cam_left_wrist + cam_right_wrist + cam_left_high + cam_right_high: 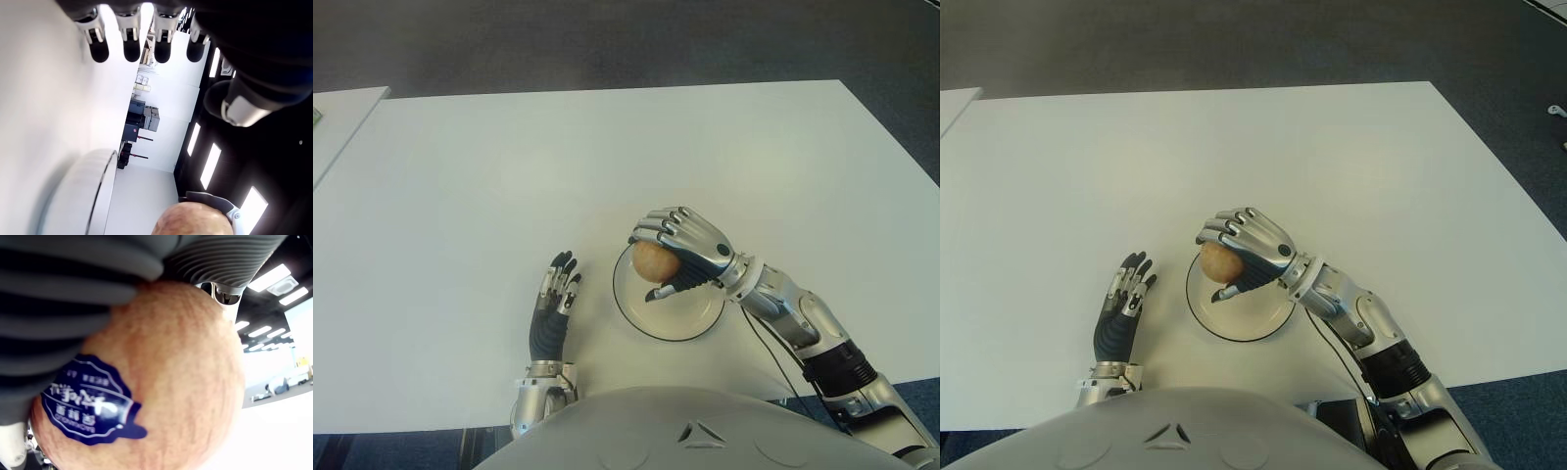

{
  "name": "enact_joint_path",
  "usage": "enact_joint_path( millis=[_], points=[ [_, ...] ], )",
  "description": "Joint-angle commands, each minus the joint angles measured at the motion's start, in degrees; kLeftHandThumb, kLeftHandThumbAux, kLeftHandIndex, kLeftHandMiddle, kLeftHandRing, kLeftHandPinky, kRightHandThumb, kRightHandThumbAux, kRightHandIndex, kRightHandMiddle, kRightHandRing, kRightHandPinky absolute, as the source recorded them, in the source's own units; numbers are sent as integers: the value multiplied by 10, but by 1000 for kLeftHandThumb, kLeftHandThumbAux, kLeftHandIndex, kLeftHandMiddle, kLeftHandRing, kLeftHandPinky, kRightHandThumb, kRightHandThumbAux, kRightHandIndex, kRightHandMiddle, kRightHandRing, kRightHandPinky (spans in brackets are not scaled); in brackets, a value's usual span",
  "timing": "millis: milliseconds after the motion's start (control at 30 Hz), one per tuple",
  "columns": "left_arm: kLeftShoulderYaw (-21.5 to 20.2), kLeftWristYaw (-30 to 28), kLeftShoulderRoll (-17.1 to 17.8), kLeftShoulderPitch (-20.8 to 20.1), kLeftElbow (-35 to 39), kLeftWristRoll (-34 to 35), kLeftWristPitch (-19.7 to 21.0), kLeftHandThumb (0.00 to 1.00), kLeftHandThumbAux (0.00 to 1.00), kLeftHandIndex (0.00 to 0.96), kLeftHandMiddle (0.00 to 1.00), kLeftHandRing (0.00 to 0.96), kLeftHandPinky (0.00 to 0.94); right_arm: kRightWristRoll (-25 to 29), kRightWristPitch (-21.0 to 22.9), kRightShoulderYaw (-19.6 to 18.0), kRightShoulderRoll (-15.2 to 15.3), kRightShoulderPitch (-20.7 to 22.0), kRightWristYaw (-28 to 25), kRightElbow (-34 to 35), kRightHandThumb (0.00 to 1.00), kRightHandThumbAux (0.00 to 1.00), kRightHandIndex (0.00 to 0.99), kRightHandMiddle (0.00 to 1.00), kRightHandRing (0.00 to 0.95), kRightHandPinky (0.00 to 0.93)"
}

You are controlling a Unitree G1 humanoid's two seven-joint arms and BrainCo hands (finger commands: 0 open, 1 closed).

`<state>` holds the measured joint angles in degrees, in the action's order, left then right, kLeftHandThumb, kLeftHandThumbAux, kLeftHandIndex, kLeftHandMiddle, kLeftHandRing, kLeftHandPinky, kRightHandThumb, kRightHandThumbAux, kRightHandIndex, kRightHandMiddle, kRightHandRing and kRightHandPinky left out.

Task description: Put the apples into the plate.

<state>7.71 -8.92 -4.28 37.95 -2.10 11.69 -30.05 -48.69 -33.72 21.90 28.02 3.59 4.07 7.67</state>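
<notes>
the white table (607, 157) carries one item: a round white plate (690, 318) with a dark rim, located near the table's front edge, right of centre. a second white surface (337, 122) stands beside the table's left edge.

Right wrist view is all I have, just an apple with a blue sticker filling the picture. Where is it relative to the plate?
Observer: The right hand holds the apple over the plate, at its far left part.
Operator: Has it touched down?
Observer: I cannot tell; the fingers wrap over its top.
Operator: And the left hand?
Observer: The left hand shows left of the plate, fingers extended, holding nothing.
Operator: Any other apples?
Observer: None visible on the table.
</notes>
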Motion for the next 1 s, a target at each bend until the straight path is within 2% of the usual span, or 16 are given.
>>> enact_joint_path(
  millis=[33, 267, 733, 1000],
  points=[
    [-2, 0, -3, 0, -30, -5, 14, 207, 470, 70, 28, 1, 7, -3, 15, -3, 3, 1, -27, 14, 216, 347, 63, 42, 27, 29],
    [-1, 11, 0, 0, -29, -28, 22, 174, 463, 46, 3, 0, 9, 6, 21, -8, 6, -5, -50, 25, 168, 296, 4, 2, 1, 1],
    [-1, 13, 8, 0, -20, -48, 38, 172, 472, 27, 0, 0, 52, 24, 27, -16, 6, -16, -72, 41, 177, 273, 0, 0, 0, 0],
    [3, 11, 10, 0, -11, -50, 41, 164, 492, 18, 0, 0, 44, 33, 32, -20, 6, -20, -87, 50, 186, 267, 6, 0, 0, 0]
  ],
)
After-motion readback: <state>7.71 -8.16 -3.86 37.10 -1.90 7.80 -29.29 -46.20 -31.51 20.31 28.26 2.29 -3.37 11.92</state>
